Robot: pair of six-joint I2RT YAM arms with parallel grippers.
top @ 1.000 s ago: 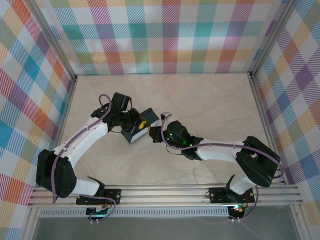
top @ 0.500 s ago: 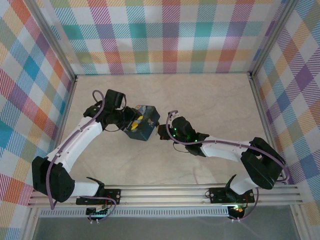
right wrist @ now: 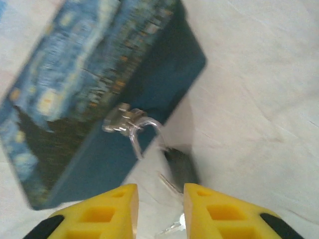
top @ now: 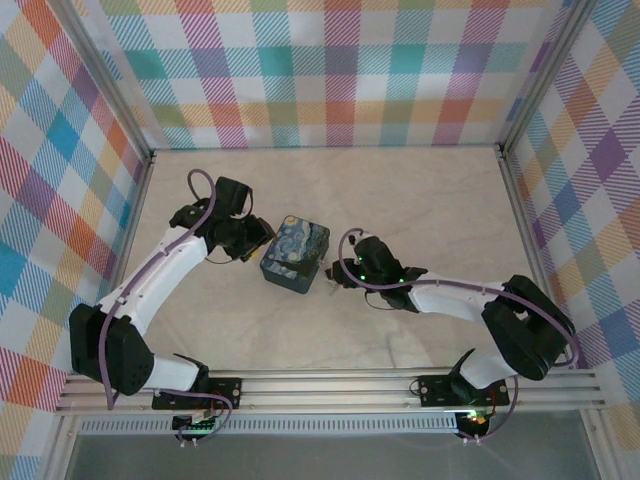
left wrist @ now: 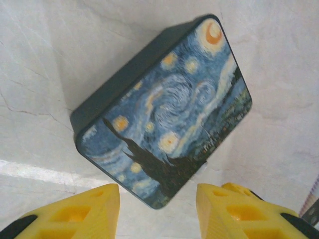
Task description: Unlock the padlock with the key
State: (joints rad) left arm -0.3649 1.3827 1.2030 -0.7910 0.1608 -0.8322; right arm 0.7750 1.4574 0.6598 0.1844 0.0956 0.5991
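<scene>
On the box point(right wrist: 75, 99) wall facing the right arm, the padlock point(right wrist: 182, 167) hangs by its shackle point(right wrist: 144, 130) from the hasp point(right wrist: 118, 121), with its dark body just beside the box's lower edge. A silvery sliver just below that body is probably the key point(right wrist: 169, 229), though blur prevents certainty.

The right gripper point(right wrist: 157, 211) stands just short of the padlock, fingers spread and pinching nothing. The left gripper point(left wrist: 158, 209) waits at the box's opposite side, fingers spread and empty.

Recommendation: brace the box from the left, then pinch the key squarely and turn it without dragging the box.

The box is closed, so its contents are hidden.
</scene>
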